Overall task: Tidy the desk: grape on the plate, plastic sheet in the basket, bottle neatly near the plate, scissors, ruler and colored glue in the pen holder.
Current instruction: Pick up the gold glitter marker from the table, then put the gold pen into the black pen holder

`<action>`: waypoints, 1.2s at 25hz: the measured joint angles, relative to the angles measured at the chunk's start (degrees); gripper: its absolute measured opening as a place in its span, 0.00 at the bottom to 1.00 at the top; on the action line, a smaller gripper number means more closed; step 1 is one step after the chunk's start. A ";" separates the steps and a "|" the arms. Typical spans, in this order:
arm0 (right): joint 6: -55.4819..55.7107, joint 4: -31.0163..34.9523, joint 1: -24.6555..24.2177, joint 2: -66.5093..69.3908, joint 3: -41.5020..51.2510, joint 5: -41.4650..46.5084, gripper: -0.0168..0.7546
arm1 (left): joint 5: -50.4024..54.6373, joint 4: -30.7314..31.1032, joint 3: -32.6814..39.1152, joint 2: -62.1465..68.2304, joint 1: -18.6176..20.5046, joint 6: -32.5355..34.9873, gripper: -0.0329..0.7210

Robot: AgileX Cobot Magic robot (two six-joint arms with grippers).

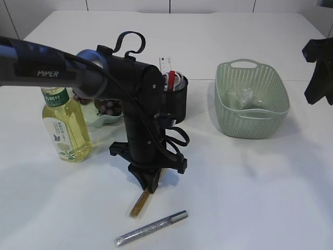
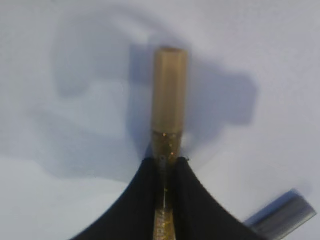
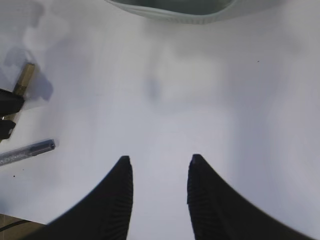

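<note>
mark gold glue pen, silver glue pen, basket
gold glue pen (image 2: 169, 90): left wrist view, on its cap.
silver glue pen (image 1: 151, 228): exterior view, mid-barrel.
basket (image 1: 253, 127): exterior view, front wall.

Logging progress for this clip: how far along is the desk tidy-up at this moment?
Mostly done. Grapes sit on the plate, the plastic sheet lies in the basket, the bottle stands beside the plate, and the pen holder already holds items. In hand: the left gripper has its jaws shut on the gold glue pen. Left: the silver glue pen on the table. The right gripper is open and empty.
</note>
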 joint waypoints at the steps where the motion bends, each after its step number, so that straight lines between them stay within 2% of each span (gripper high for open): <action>1: 0.00 0.00 0.00 0.00 0.00 0.00 0.42 | 0.71 0.55 0.00 0.00 0.00 0.24 0.10; 10: 0.00 0.00 0.00 0.00 0.00 0.00 0.42 | -1.37 4.29 0.73 -9.34 0.00 0.72 0.10; 15: -0.03 0.00 0.00 0.00 0.00 0.00 0.42 | -9.52 4.51 8.93 -16.16 0.00 0.85 0.10; 23: -0.03 0.00 0.00 0.00 0.00 0.00 0.42 | -35.54 4.90 27.53 -25.75 0.00 0.85 0.10; 30: -0.12 0.00 0.00 0.00 0.00 0.00 0.42 | -60.32 10.06 33.59 -26.45 0.00 0.87 0.10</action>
